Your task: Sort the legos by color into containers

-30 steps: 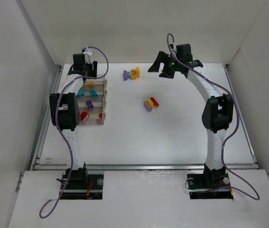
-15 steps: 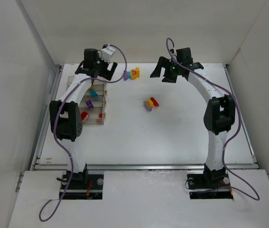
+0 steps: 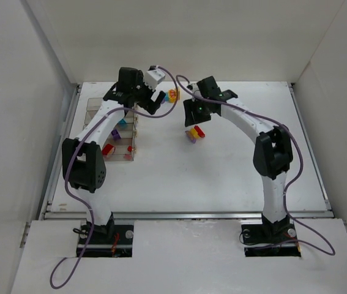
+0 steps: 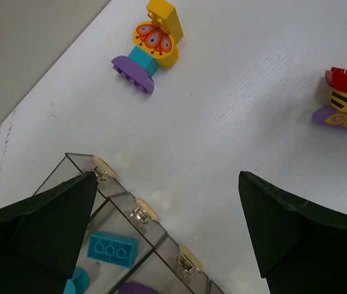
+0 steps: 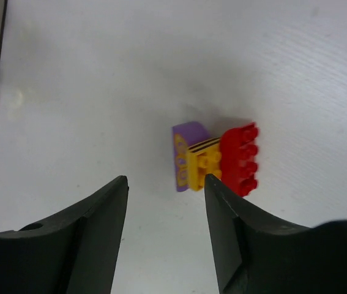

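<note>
One stack of legos, yellow, teal and purple (image 4: 152,46), lies at the far middle of the table and also shows in the top view (image 3: 173,94). A second stack, red, yellow and purple (image 5: 213,159), lies mid-table (image 3: 194,133). My left gripper (image 4: 167,184) is open and empty, over the right edge of the containers (image 4: 130,211), short of the far stack. My right gripper (image 5: 165,180) is open and empty, just above the second stack, not touching it. The clear containers (image 3: 90,113) hold a teal brick (image 4: 112,248), a purple one (image 3: 116,135) and a red one (image 3: 108,149).
White walls close in the table on the left, back and right. A metal rail (image 3: 185,214) runs along the near edge. The purple cables (image 3: 173,101) of both arms hang close together between the two grippers.
My left gripper has swung right, from over the containers to their right edge. My right gripper has moved left and nearer, from the back to above the mid-table stack.
</note>
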